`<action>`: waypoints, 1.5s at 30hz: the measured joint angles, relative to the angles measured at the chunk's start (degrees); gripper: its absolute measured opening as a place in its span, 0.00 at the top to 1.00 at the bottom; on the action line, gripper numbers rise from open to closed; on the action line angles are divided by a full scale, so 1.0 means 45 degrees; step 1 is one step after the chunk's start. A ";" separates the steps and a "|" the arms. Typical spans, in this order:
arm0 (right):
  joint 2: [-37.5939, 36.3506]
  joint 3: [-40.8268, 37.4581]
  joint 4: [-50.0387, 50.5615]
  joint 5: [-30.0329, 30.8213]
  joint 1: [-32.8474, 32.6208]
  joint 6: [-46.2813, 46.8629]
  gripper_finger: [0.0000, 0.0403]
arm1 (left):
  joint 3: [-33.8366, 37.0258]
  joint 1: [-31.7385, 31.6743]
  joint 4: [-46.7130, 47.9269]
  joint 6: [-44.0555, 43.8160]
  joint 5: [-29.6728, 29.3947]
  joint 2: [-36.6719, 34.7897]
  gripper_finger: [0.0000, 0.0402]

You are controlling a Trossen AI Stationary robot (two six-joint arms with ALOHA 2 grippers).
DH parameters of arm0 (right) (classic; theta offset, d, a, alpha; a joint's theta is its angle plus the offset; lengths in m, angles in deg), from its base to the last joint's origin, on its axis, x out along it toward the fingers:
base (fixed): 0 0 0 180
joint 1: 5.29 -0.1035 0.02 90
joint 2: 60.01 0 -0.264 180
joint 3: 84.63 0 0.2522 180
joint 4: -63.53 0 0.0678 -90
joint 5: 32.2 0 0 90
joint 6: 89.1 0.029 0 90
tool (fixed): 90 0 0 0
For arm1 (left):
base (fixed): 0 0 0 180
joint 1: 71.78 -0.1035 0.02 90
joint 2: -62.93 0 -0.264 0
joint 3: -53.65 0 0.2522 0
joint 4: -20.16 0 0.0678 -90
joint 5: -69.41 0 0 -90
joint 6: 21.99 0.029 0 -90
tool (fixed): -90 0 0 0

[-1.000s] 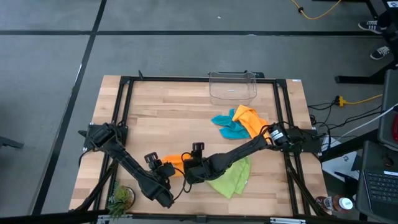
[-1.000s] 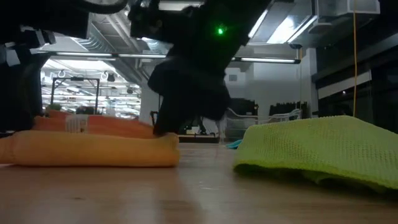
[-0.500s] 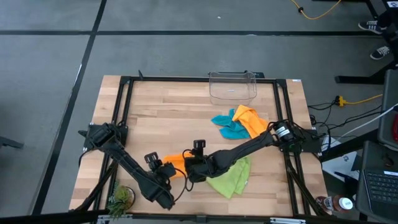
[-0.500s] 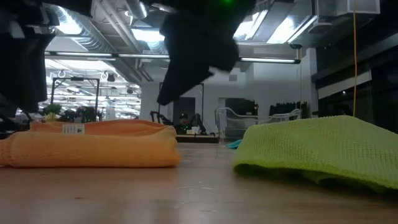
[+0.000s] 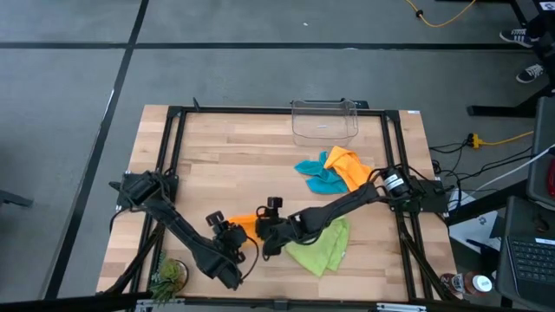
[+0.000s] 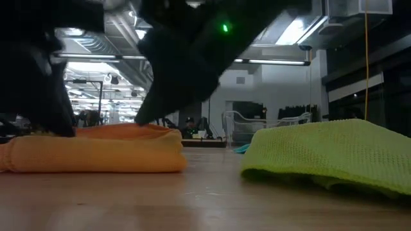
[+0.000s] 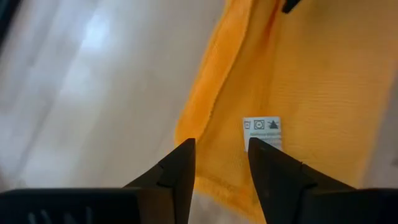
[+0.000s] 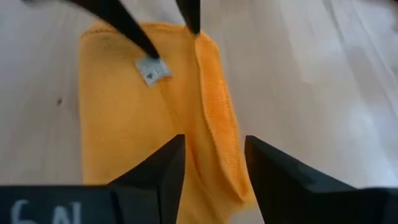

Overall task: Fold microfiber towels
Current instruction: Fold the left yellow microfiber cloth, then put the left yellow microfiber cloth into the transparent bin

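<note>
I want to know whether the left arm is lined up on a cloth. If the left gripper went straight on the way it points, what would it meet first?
Most likely the folded orange microfiber towel: the open left gripper straddles its edge, beside the white care label. Depth is unclear.

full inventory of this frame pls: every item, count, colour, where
Orange towel: 1, orange, folded flat with a white tag up, front centre of table, between the two grippers.
Green towel: 1, lime green, rumpled, front right of centre.
Orange and teal towels: 1 orange, 1 teal-blue, heaped together right of centre, toward the back.
Clear bin: 1, transparent, back edge of table.
Plant: 1, green, front left corner.
Table: 1, light wood with black frame.
Left gripper: open, over the folded orange towel's edge near the tag.
Right gripper: open, over the same towel from the other side.
</note>
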 joint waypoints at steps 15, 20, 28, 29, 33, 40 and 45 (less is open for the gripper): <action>0.0015 -0.2352 -0.2418 0.1004 0.0937 0.0619 0.58 | 0.1990 -0.0475 -0.2064 -0.0454 -0.0867 0.0003 0.65; -0.0435 -0.1565 -0.1858 0.1686 0.0930 -0.0742 0.58 | 0.0396 -0.0406 0.1016 -0.0441 -0.1025 0.0049 0.65; -0.1784 -0.0653 0.0777 0.1433 0.0612 -0.0816 0.58 | -0.1462 -0.0205 0.3249 -0.0614 -0.0610 0.0029 0.65; -0.1893 -0.0631 0.1056 0.1183 0.0587 -0.0580 0.58 | -0.1535 -0.0156 0.3239 -0.0773 -0.0490 0.0029 0.65; -0.1922 -0.0685 0.1941 -0.0951 0.0448 0.0423 0.58 | -0.1647 0.0189 0.3224 -0.1755 -0.0074 0.0024 0.65; -0.1851 -0.1559 -0.0398 -0.3233 0.0219 0.0532 0.58 | -0.1647 0.1020 0.3247 -0.3382 0.0095 0.0024 0.66; -0.1500 -0.1926 -0.2123 -0.3356 -0.0016 -0.0932 0.58 | -0.1647 0.1409 0.3259 -0.4123 0.0233 0.0024 0.66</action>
